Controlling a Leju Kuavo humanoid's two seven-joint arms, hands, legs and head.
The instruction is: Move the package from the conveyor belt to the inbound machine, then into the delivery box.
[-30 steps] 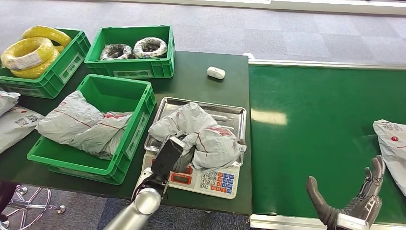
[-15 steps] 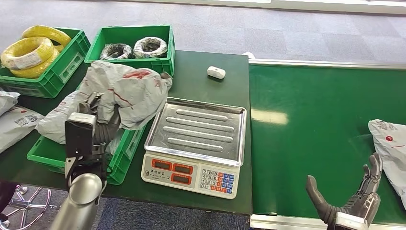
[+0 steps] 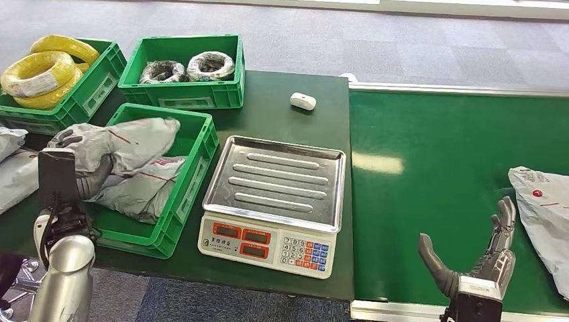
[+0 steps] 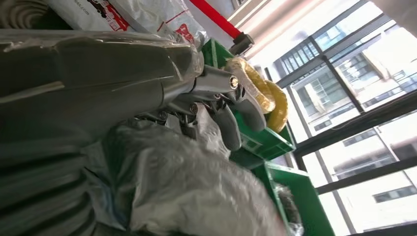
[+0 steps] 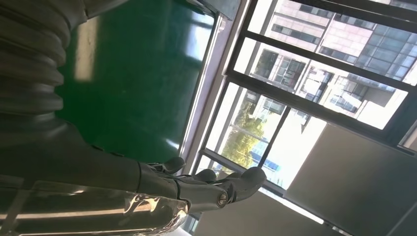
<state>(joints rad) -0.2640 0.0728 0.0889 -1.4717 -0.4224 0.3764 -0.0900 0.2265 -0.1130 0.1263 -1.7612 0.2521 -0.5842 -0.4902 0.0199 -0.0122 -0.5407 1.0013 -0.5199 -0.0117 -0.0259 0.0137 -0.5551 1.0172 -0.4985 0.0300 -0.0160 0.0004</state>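
- Head view, nearest: the right hand (image 3: 484, 258) hovered low over the green conveyor belt (image 3: 436, 174), fingers spread and raised, holding nothing; a grey package (image 3: 545, 215) with a red dot lay just beside it at the belt's right edge, its label print too small to read.
- Left hand (image 3: 75, 176) had just let go of a crumpled grey package (image 3: 124, 142) at its near-left end, over the left rim of the delivery box (image 3: 194, 171), a green crate.
- That package's long axis ran from the hand up and rightward across the crate, its far end reaching toward the crate's far wall; a thin red line crossed its surface.
- Left wrist view showed the fingers (image 4: 231, 125) open beside grey plastic film; red print on a white bag behind was blurred and unreadable.
- Beneath it in the crate lay another grey bag (image 3: 144, 191) with a red mark.
- Right of the crate, the inbound machine (image 3: 274, 201), a scale with bare steel tray, carried red displays and a coloured keypad; its small lettering could not be read.
- Farther back on the dark worktop (image 3: 282, 117) sat a small white object (image 3: 302, 101).
- Farthest, two green crates: one (image 3: 184, 94) holding wrapped coils, one (image 3: 87, 94) holding yellow cable coils (image 3: 40, 77) with a white label, illegible.
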